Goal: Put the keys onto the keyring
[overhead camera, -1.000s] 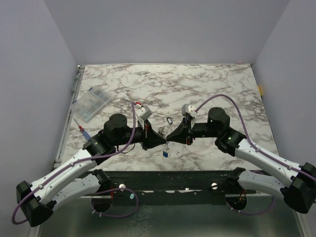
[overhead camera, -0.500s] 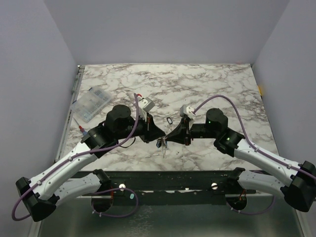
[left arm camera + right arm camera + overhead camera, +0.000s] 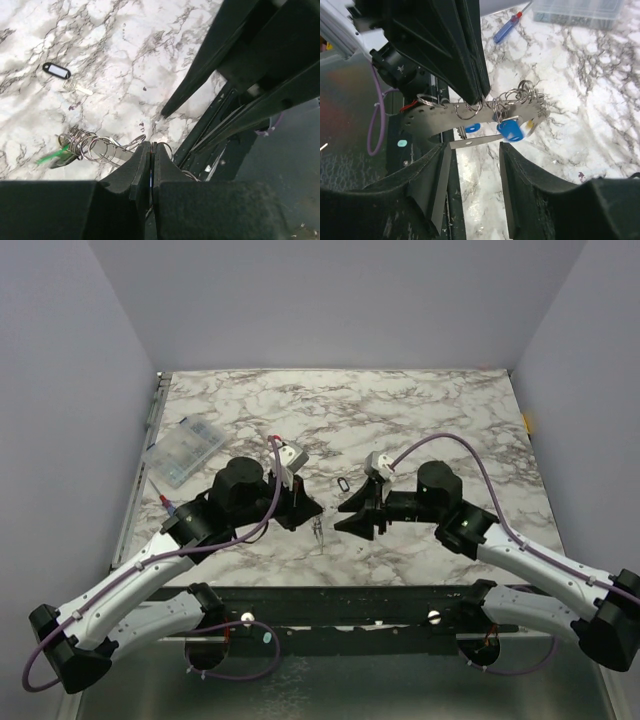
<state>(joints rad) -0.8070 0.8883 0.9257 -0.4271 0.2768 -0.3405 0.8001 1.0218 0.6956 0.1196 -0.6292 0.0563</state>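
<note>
Reviewing the last second, I see the right pincer (image 3: 474, 165) has backed off, spread, leaving the left pincer (image 3: 151, 146) pinching the keys (image 3: 510, 131) aloft: flat steel, springy wire rings, a glossy blue head. The keyring (image 3: 343, 484), seemingly a black-framed tag with a small wire ring, lies on the marbled counter (image 3: 450, 410), none of the held keys threaded yet.

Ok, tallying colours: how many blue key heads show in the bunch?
2, in the bunch held by the left claw: a larger blue head below the rings, a smaller one under the claw's tip. Others may be hidden.
</note>
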